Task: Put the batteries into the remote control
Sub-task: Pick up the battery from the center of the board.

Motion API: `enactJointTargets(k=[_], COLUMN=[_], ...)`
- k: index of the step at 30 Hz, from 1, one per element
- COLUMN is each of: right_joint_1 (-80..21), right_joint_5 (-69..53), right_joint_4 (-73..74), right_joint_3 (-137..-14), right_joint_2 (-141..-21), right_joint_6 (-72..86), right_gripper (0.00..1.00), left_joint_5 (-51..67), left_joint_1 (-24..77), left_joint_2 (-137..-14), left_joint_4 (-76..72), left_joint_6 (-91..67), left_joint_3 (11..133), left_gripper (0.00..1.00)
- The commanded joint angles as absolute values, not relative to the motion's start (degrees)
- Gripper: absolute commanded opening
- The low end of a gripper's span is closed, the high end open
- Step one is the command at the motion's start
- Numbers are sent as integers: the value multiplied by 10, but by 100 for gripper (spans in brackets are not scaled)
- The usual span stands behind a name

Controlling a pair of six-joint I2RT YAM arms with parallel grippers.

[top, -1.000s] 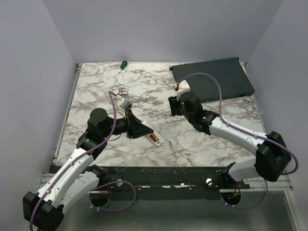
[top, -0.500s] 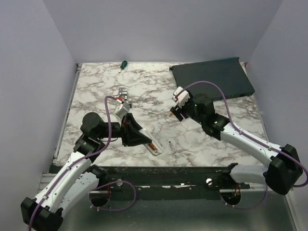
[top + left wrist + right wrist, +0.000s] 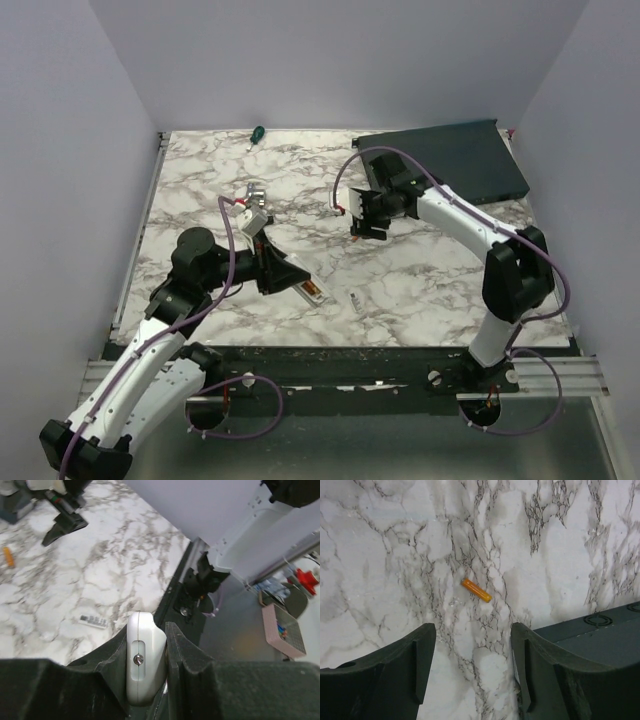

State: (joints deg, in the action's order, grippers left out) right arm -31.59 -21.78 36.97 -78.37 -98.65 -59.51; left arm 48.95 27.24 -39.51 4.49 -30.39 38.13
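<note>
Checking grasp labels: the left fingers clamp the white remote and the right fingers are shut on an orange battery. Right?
No: the right fingers stand open, the battery lying loose on the marble beyond them, per the right wrist view.

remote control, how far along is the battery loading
Done: the remote control is clamped in the left jaws, and the top view shows an orange streak in it, possibly one battery seated. In hand: the right jaws hang open over a loose battery on the table, not yet gripping it. Left: grasp it, insert it, and likely refit the small white piece lying nearby.
</note>
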Motion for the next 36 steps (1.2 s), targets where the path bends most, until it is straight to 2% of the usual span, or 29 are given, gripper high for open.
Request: enactJointTargets(k=[1,9,16,21,23,27,28,29,31,33,35,36], right_joint_1=[-308,-308,-308,-308,-308,-296,-294,-294,-294,-294,-294,-294], right_joint_5=[-256,-234,-198,-236,-243,-258,-268,-283,-310,-322,-249,-220], right_joint_4=[487,482,431,406,368,310,313,315,284,201,95,77], right_joint_3=[-869,-906,-881,-878,-881,-940,-955,-962,-953,-900,-834,-817], right_joint_2=[-1042,-1100,-1126,-1132,-1137,-1177,-1186,-1189,-1181,-1151,-1110,-1094], right_joint_6=[-691,-716,-730,-718,-662,-459,-424,-390,-303,-196,-30,27], right_gripper=[68,64,62,59,51,28,27,27,34,38,48,50], left_joint_5=[375,373,376,379,381,385,385,384,385,388,391,392], left_joint_1=[251,229,221,218,216,213,212,210,207,204,200,198], left_joint_2=[-363,-359,-379,-384,-386,-385,-386,-387,-392,-401,-411,-417], left_joint_4=[108,123,131,123,123,124,123,125,128,128,129,129], left_joint_6=[-298,-312,-310,-316,-316,-316,-316,-316,-315,-313,-311,-311], left_joint_3=[383,367,377,376,377,376,377,379,386,395,404,407], left_gripper=[0,0,0,0,0,0,0,0,0,0,0,0])
